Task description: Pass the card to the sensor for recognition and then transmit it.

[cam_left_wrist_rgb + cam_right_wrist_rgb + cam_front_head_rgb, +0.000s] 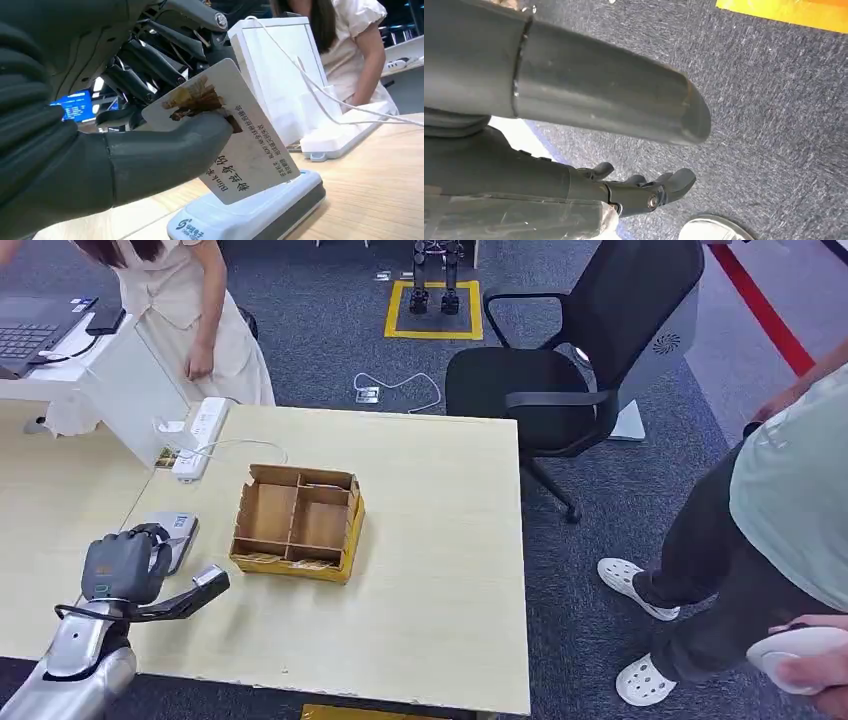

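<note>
left arm: silver | left hand: dark grey, ribbed cover | fingers: dark, thin linkages, silver screw

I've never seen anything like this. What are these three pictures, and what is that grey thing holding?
They come from cameras on a humanoid robot. One looks down from its head at a table; there the left robot hand sits over a card sensor, beside a cardboard box. The second, from the left wrist, shows that hand pinching a card just above the sensor, perhaps touching it. The third, from the right wrist, shows the right robot hand hanging over carpet, holding nothing.
</note>
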{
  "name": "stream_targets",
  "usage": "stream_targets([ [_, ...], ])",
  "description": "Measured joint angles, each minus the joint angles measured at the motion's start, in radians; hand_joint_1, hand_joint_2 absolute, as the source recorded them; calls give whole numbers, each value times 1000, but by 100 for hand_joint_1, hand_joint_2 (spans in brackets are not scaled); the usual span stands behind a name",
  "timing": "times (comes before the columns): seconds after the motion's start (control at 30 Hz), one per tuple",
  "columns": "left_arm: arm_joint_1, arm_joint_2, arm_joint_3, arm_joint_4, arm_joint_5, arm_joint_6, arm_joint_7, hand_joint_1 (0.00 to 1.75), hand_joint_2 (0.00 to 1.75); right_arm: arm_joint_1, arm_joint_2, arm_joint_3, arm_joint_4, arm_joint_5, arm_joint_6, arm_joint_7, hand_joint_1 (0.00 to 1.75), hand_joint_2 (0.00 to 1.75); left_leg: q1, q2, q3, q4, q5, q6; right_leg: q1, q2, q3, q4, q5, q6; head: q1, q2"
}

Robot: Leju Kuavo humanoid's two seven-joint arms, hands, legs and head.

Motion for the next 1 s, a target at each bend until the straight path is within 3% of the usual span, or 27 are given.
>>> stream_targets([
  [0.27,1,-16,6,0,-29,31,12,175,175,0,0,0,-2,2,0,1,0,0,0,0,0,0,0,0,0,0,0,0,0,0,0,0],
  [0.57,-1,-42,36,5,-108,83,84,175,175,2,0,-1,-3,9,0,0,0,0,0,0,0,0,0,0,0,0,0,0,0,0,0,0],
  [0.9,-13,-55,86,11,-126,81,111,175,175,6,-1,-5,-10,23,0,0,0,0,0,0,0,0,0,0,0,0,0,0,0,0,0,0],
  [1.0,-18,-63,100,15,-148,77,145,175,175,8,-1,-9,-11,31,0,3,0,0,0,0,0,0,0,0,0,0,0,0,0,0,1,0],
])
